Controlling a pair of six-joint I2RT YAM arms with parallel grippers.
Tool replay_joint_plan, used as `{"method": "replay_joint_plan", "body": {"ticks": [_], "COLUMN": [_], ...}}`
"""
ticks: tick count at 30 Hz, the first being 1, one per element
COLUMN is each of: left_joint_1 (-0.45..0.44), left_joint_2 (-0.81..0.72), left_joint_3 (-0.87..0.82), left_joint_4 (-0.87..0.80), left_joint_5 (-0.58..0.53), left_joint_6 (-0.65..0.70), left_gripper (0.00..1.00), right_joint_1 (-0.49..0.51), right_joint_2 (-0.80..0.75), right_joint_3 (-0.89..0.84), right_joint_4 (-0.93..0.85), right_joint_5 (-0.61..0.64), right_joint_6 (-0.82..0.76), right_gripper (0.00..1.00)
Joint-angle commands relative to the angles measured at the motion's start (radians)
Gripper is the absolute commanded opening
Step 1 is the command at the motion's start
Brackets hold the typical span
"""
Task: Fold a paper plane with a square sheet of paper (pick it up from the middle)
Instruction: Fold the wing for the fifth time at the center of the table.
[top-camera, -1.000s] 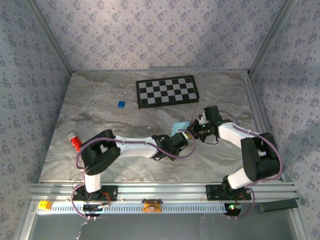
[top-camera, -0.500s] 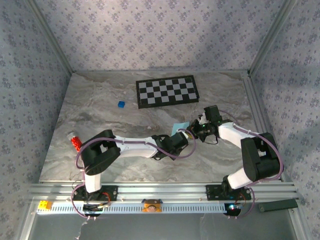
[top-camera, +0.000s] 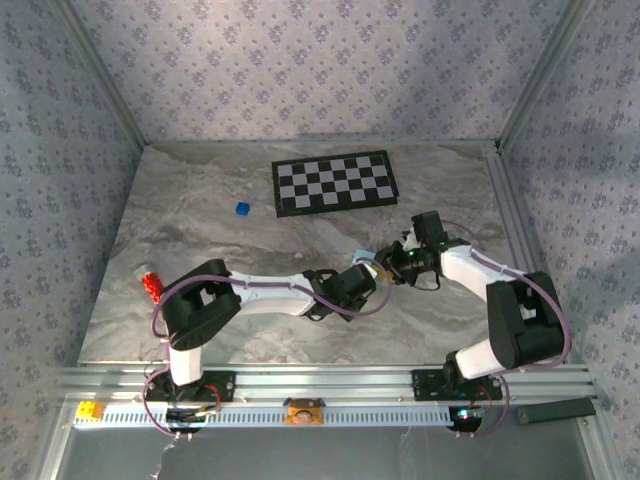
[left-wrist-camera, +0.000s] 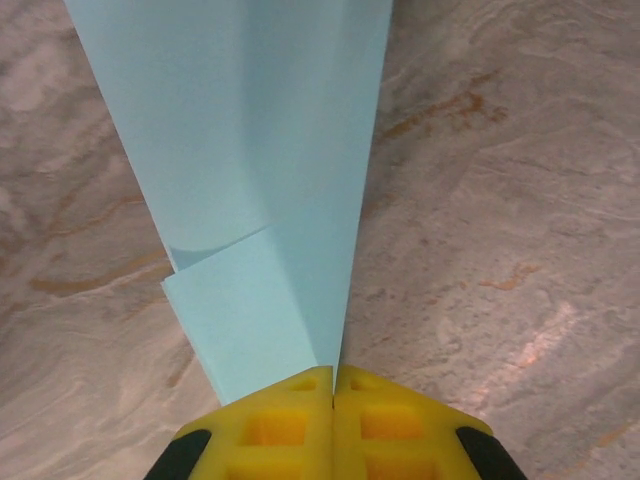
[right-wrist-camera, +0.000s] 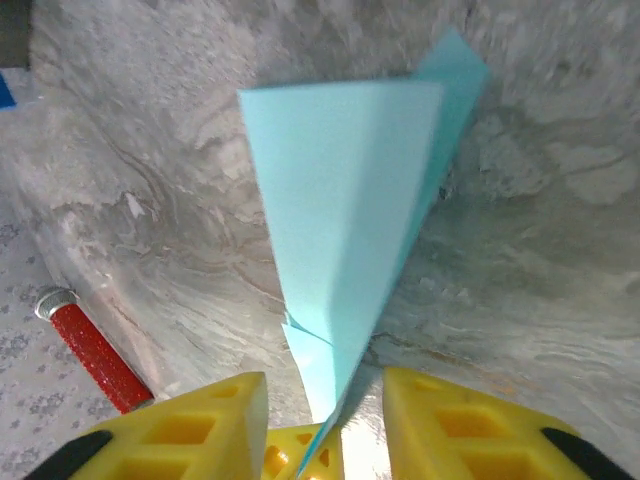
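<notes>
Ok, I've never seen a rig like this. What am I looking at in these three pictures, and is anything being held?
These are two robot arms bolted at the near edge of a marble-patterned table, each ending in a yellow two-finger gripper. The wide picture comes from a fixed camera above and behind the arms. The other two come from a camera on each wrist, looking forward past that arm's gripper.

On the table lie a black-and-white checkerboard, a small dark-blue cube and a red tube with a pale cap.

The arms meet mid-table at a folded light-blue paper, creased lengthwise into a tapering shape. The left gripper is shut on the paper's narrow end. The right gripper is open, with its jaws apart on either side of the paper.
</notes>
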Motion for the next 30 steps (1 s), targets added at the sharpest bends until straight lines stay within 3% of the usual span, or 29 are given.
{"method": "replay_joint_plan", "body": {"ticks": [1, 7, 19, 30], "left_joint_1": [0.036, 0.104, 0.236, 0.287], "left_joint_2": [-0.036, -0.058, -0.022, 0.072], "left_joint_3": [-0.034, -0.075, -0.161, -0.190], "left_joint_4": [0.060, 0.153, 0.407, 0.600], "left_joint_5": [0.154, 0.339, 0.660, 0.811], "left_joint_6": [-0.052, -0.100, -0.265, -0.416], "left_gripper": [0.01, 0.00, 0.00, 0.00], "right_joint_1": [-0.044, -0.095, -0.091, -0.039], "right_joint_2": [-0.079, -0.144, -0.179, -0.231], "right_joint_3": [-0.024, -0.063, -0.096, -0.154], "right_joint_4": [-0.061, -0.053, 0.028, 0.157], "right_joint_5": [0.065, 0.054, -0.004, 0.027], "right_joint_6": [-0.043, -0.052, -0.050, -0.057], "right_gripper": [0.40, 0.40, 0.38, 0.35]}}
